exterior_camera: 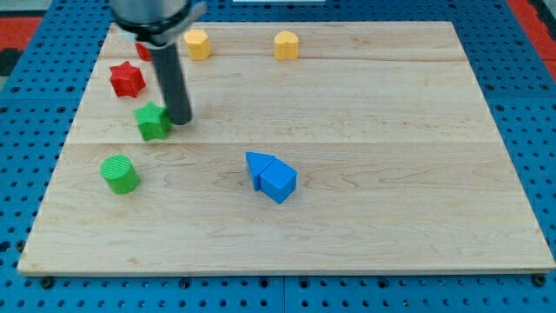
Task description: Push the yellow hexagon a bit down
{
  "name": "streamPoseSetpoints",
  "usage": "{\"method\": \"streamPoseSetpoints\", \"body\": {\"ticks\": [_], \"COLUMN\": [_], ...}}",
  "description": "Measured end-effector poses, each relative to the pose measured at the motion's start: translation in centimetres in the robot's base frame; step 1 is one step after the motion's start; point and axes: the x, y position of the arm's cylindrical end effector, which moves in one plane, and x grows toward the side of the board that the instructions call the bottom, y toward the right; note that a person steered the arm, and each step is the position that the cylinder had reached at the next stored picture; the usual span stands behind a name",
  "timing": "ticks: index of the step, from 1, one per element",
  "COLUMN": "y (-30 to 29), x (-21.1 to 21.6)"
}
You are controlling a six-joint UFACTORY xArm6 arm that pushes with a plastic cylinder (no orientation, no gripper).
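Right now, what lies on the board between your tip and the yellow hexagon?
Nothing. In the camera view, my tip sits beside the green star, and the stretch up to the yellow hexagon is bare wood; only my own rod crosses it.

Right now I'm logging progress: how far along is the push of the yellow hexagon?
Nothing looks done: the yellow hexagon sits near the board's top edge, untouched. In hand: my tip rests beside the green star, well below the hexagon. Left: get above the hexagon, then push it down a bit.
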Motion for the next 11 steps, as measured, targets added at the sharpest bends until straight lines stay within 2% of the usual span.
{"method": "streamPoseSetpoints", "body": {"ticks": [1,2,3,4,5,6,7,9,11], "y": [-3.5,-1.1,7.9,18.6,26.0,25.7,19.6,1.5,4.3], "x": [0.1,-1.6,-6.4,-9.2,-14.8,-19.3,-20.9,-21.0,-15.7]}}
